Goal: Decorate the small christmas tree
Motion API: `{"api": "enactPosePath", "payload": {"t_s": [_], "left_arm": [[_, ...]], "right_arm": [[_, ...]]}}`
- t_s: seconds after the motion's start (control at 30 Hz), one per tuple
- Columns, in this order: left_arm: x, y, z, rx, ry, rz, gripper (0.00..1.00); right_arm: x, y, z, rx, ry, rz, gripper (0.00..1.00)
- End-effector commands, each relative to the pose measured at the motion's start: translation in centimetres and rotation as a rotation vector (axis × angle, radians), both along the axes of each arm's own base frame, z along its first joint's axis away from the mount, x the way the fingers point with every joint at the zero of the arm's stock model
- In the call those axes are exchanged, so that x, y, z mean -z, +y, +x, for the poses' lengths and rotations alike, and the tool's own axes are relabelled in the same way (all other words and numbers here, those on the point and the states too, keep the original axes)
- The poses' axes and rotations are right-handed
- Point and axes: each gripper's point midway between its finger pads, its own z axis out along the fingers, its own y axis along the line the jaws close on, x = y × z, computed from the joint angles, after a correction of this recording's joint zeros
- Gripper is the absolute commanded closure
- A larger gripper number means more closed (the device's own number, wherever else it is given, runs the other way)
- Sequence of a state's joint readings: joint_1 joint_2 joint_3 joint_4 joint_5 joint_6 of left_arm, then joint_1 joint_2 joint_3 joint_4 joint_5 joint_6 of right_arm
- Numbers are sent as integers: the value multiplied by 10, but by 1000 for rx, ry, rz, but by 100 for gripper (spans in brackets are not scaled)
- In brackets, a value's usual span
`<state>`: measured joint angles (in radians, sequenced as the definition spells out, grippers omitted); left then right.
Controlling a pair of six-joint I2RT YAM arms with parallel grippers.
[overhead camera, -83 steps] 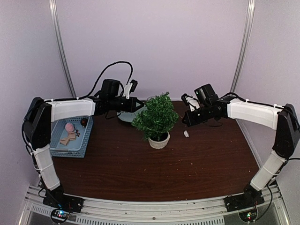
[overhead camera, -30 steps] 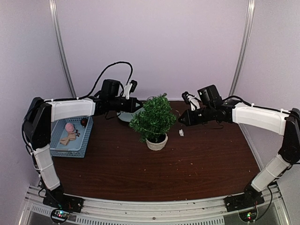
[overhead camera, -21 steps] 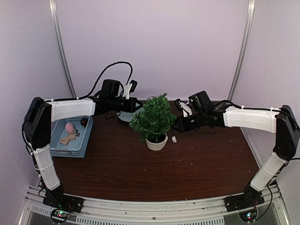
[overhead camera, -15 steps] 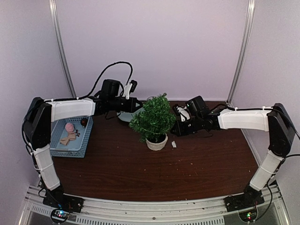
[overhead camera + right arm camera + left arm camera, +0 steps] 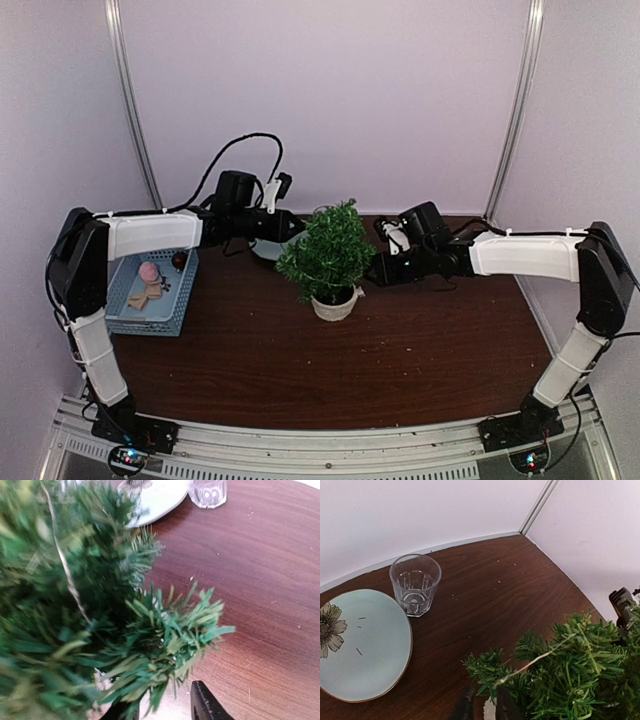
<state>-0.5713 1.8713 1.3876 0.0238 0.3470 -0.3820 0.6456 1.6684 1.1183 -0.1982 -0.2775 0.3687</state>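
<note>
Small christmas tree (image 5: 330, 255) stands mid-counter, nearer the far edge, with the right gripper (image 5: 378, 270) pressed into its right-hand foliage. In the left wrist view, the left gripper (image 5: 484, 707) hovers by the branches, fingers nearly together and gripping nothing visible. In the right wrist view, fingers (image 5: 205, 702) sit apart among needles — any ornament is hidden. Pushing further could tip the pot (image 5: 335, 305) toward the plate (image 5: 360, 650).

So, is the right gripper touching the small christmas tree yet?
Cannot tell. In the right wrist view needles of the small christmas tree overlap one finger of the right gripper, blurred; the top view shows them meeting, no clear contact.
</note>
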Motion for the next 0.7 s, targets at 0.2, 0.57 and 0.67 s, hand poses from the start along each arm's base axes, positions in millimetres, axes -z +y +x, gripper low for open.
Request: {"api": "enactPosePath", "payload": {"t_s": [0.2, 0.57, 0.67], "left_arm": [[-46, 20, -4, -45, -70, -9, 61], [-76, 74, -15, -150, -91, 4, 39], [-80, 107, -22, -257, -88, 16, 31]], "right_arm": [[-31, -27, 0, 54, -74, -3, 56], [-54, -52, -11, 54, -128, -15, 37], [-64, -63, -14, 69, -159, -18, 27]]}}
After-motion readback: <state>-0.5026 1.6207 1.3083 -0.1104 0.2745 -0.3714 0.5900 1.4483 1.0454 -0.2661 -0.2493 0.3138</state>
